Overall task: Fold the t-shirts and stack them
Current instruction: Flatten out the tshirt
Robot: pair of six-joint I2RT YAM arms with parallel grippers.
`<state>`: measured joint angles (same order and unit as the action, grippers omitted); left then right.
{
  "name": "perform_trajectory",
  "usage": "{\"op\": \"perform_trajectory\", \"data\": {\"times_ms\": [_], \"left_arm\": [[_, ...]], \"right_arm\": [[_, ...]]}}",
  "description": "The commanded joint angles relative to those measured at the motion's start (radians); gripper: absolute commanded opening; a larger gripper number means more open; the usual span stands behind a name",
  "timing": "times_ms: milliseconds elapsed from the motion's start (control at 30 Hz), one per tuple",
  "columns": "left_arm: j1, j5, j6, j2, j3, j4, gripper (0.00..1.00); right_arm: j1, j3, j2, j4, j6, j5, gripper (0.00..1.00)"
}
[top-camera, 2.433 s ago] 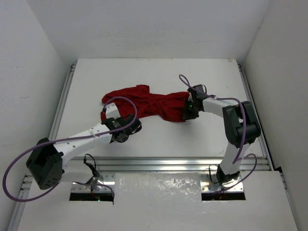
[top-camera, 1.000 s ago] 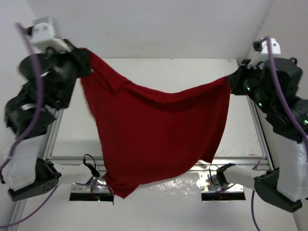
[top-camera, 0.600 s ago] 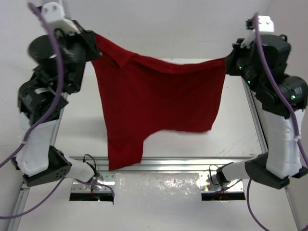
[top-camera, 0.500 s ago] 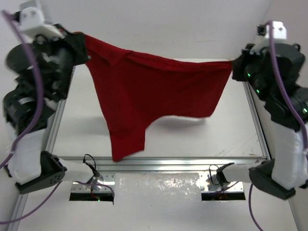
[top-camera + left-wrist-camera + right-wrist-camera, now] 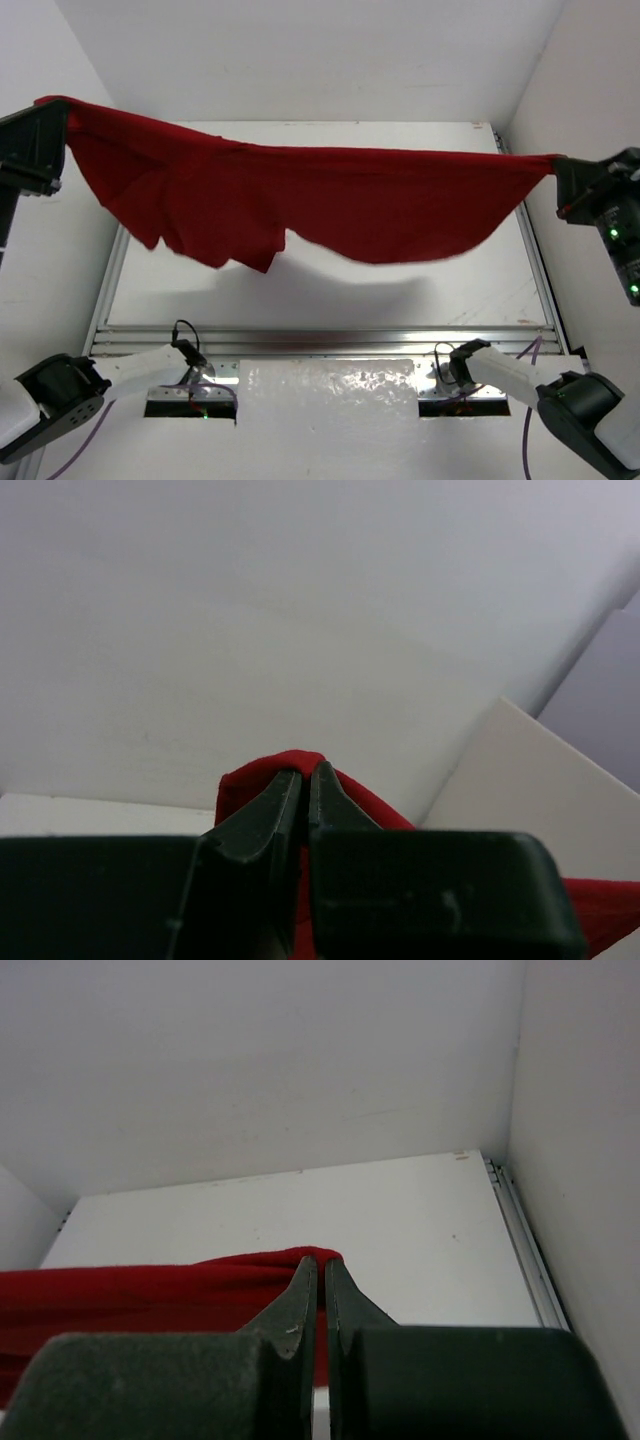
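Shirt [image 5: 330, 195] is hanging stretched above the table [image 5: 400, 295], left gripper [image 5: 303, 772] and right gripper [image 5: 322, 1260] pinching its left and right ends tight, spreading likely being the step, the next move calling for even lowering flat.

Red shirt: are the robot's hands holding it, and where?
Yes, both. The left gripper pinches one end of the t-shirt and the right gripper pinches the opposite end, so it hangs stretched between them in the air.
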<state>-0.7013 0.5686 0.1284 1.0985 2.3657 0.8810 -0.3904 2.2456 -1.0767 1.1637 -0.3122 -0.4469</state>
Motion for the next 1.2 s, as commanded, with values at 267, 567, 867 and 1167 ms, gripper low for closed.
{"op": "perform_trajectory", "data": {"times_ms": [267, 567, 867, 1167], "left_arm": [[0.054, -0.217, 0.008, -0.032, 0.004, -0.056, 0.0], [-0.029, 0.261, -0.186, 0.22, -0.091, -0.212, 0.0], [0.218, 0.163, -0.076, 0.521, -0.179, -0.322, 0.0], [0.419, 0.021, -0.023, 0.985, -0.171, -0.549, 0.0]], "right_arm": [[-0.148, 0.016, 0.051, -0.039, 0.045, -0.153, 0.0], [-0.269, -0.141, -0.182, -0.345, 0.293, -0.453, 0.0], [0.2, -0.42, -0.39, -0.449, 0.036, 0.103, 0.0], [0.337, -0.446, -0.87, -0.709, -0.01, 0.323, 0.0]]}}
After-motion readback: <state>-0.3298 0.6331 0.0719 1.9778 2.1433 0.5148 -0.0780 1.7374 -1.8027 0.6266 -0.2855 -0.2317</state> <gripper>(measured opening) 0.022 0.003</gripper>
